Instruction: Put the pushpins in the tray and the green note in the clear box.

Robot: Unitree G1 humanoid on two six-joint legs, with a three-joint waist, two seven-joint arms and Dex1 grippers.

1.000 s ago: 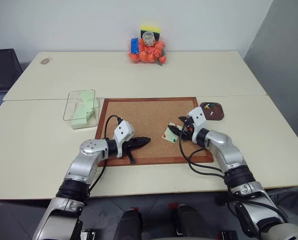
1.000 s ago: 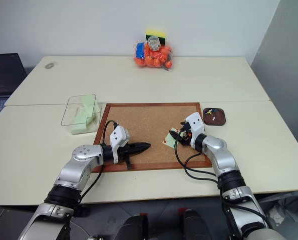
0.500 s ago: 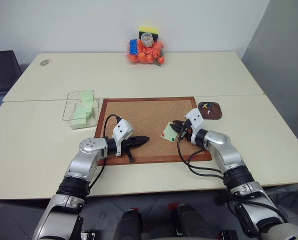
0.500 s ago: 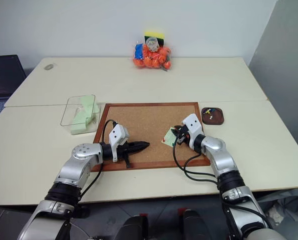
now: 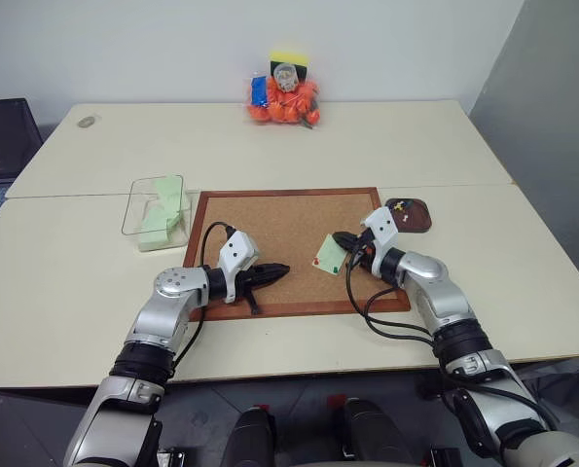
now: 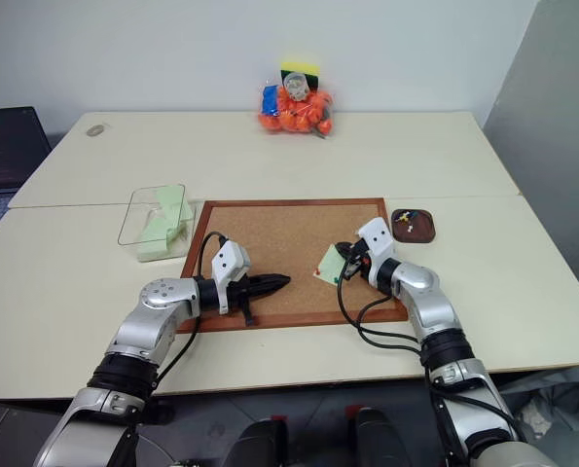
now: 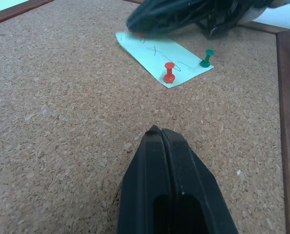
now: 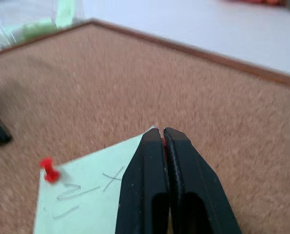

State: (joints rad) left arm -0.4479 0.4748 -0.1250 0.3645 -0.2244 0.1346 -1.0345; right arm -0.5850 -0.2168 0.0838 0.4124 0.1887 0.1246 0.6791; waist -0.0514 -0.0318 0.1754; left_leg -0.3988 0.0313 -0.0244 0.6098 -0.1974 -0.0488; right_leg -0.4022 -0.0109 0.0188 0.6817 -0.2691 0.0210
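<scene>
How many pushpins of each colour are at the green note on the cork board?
Red pushpins: 2, one standing free in the green note, one pinched in the shut right gripper
Green pushpins: 1
Total: 3

Pale green note (image 7: pixel 160 58) with pencil scribbles, red pushpin (image 7: pixel 169 72), green pushpin (image 7: pixel 206 58), speckled tan cork board (image 5: pixel 279 233).
</scene>
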